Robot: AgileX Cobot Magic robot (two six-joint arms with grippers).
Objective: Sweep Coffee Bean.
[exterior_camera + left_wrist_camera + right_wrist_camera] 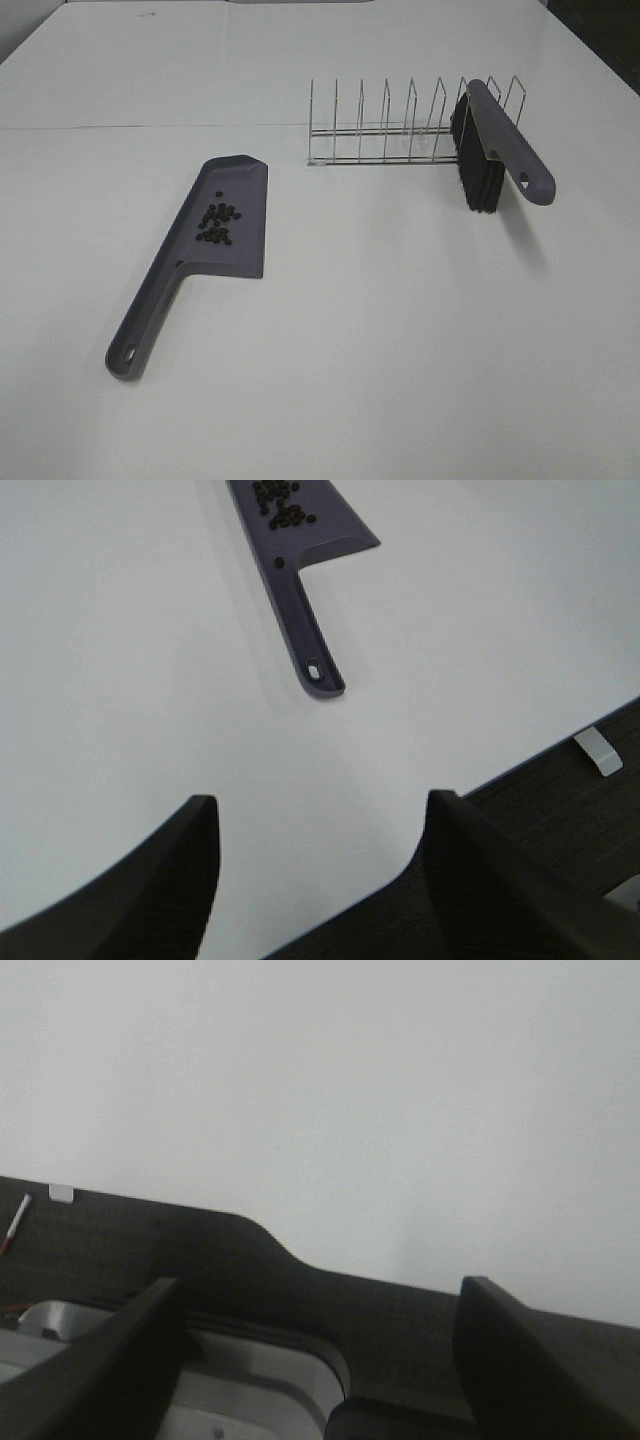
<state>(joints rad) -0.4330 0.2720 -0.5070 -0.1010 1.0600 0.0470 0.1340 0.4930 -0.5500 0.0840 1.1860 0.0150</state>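
item: coffee bean [217, 222], twenty or so. tiny dark brown-black ovals, matte, each far smaller than the grey dustpan [235, 215] they lie in. state: loose, unbroken as far as i can tell, gathered in one tight cluster with a few strays at its edge. pose: flat on the pan's floor, some touching one another, none stacked that i can make out. location: middle of the pan's blade, toward the side nearer its handle; the pan itself lies flat on the white table [400, 350], left of centre. from my left wrist i see the same cluster [278, 504], partly cut off by the picture's edge.
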